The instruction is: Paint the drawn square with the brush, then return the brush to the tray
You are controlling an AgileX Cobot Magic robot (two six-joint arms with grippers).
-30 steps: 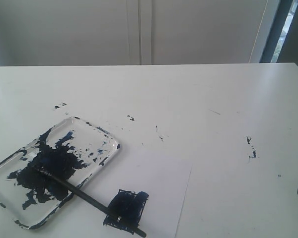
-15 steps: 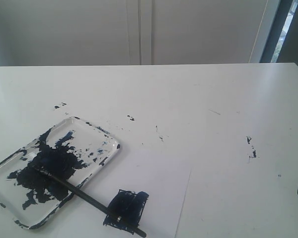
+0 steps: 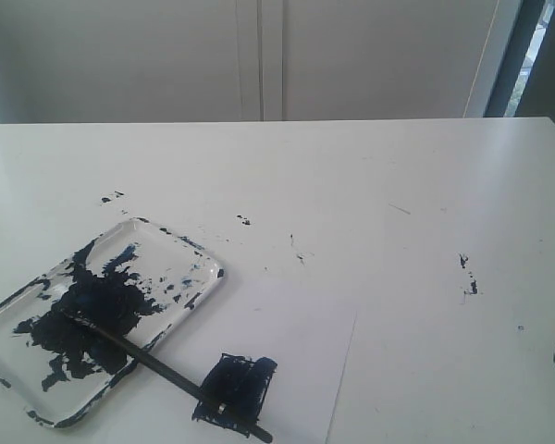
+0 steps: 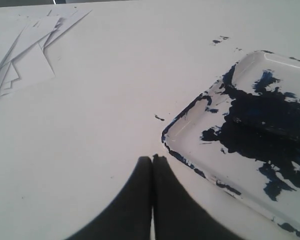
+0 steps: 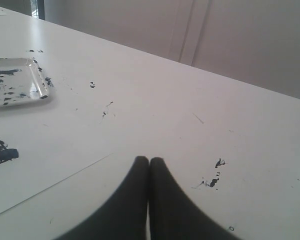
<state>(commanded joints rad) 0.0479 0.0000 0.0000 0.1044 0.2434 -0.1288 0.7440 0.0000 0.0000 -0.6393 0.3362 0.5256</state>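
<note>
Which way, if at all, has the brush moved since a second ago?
No, it has not moved. The brush lies as before, its tip in the paint tray and its handle crossing the painted square.

The far and right table (image 3: 379,185) is open to pass; near left, tray (image 3: 171,259), brush (image 3: 166,373) and wet square (image 3: 242,377) crowd together.

The exterior view looks down across the table (image 3: 398,166); both low wrist views, apparently angled inward, share the tray (image 4: 230,167).
</note>
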